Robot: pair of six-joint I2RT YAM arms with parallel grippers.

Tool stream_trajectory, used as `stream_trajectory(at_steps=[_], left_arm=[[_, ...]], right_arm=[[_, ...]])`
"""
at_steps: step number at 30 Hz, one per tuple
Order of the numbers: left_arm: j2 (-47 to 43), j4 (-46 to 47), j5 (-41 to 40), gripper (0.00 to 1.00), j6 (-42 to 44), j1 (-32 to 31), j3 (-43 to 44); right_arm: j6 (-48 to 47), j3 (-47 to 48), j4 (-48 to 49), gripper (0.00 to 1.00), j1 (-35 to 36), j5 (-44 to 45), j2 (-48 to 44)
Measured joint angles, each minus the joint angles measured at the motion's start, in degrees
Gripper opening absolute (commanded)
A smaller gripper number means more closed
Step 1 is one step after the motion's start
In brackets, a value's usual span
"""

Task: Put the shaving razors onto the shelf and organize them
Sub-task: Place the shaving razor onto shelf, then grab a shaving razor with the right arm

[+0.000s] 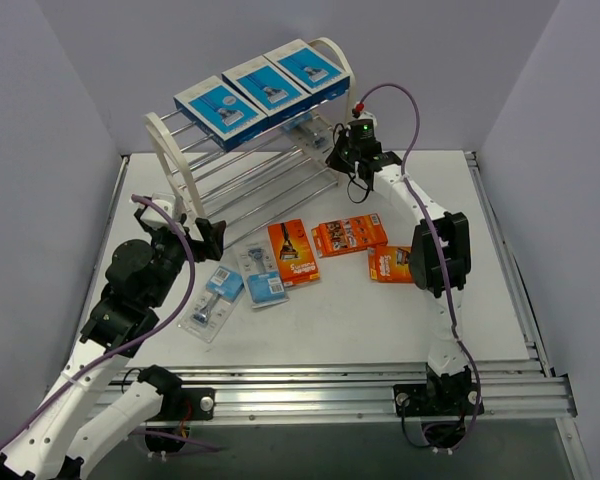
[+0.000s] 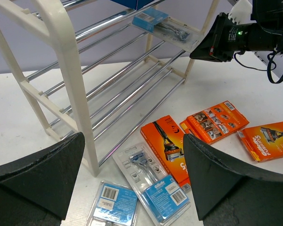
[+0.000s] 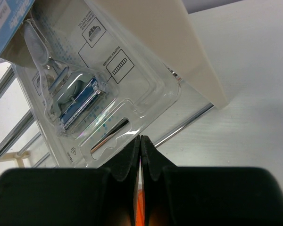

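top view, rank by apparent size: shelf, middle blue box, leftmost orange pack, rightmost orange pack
shelf
middle blue box and leftmost orange pack, look alike
rightmost orange pack

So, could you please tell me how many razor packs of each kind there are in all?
Blue boxes: 3
Clear blister packs: 3
Orange packs: 3
Total: 9

**Setting:** robotics lab test cell.

**Evidence:**
- white table (image 1: 330, 330) boxed in by plain grey partition walls (image 1: 50, 110)
- aluminium extrusion rail (image 1: 360, 388) along its near edge
- left arm (image 1: 130, 282) and right arm (image 1: 435, 250) bolted there
- purple cable (image 1: 412, 110) trailing exposed
- green indicator light (image 1: 364, 127) lit on the right wrist
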Motion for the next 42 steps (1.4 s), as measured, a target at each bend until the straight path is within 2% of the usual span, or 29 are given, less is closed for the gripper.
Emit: stream_trajectory(at_steps=[5,11,18,19,24,29,32,37,42], left_arm=[[0.0,0.0,0.0,0.94,0.0,0.3,0.0],[0.2,0.0,0.4,0.94,0.0,1.0,0.0],[0.1,0.0,0.1,0.94,0.0,1.7,0.0],[0.0,0.0,0.0,0.94,0.0,1.7,0.0],[-1.4,0.1,-0.9,0.94,0.8,1.7,0.0],[-2.3,0.6,-2.5,0.94,1.8,1.7,0.0],[-1.6,0.6,-4.2,0.94,2.7,1.7,0.0],[0.4,0.5,-7.7,0.94,4.6,1.6,-0.5],[2.1,0.4,-12.0,0.94,6.3,1.5,-0.9]], right_arm=[[0.2,-1.8,1.9,0.0,-0.1,-0.4,-0.2],[0.7,-12.8,4.1,0.0,-0.7,-0.7,-5.0],[0.7,-28.5,6.7,0.0,-2.3,-1.2,-18.9],[0.6,-30.6,7.1,0.02,-2.5,-1.2,-21.4],[0.8,-43.1,11.5,0.24,-2.9,-2.3,-34.7],[2.5,-58.5,16.5,0.28,-1.4,-3.8,-46.3],[3.7,-67.5,19.3,0.29,3.7,-3.6,-51.3],[6.1,-77.9,23.4,0.3,18.2,-2.1,-56.5],[6.9,-80.1,25.4,0.34,30.8,2.8,-59.6]])
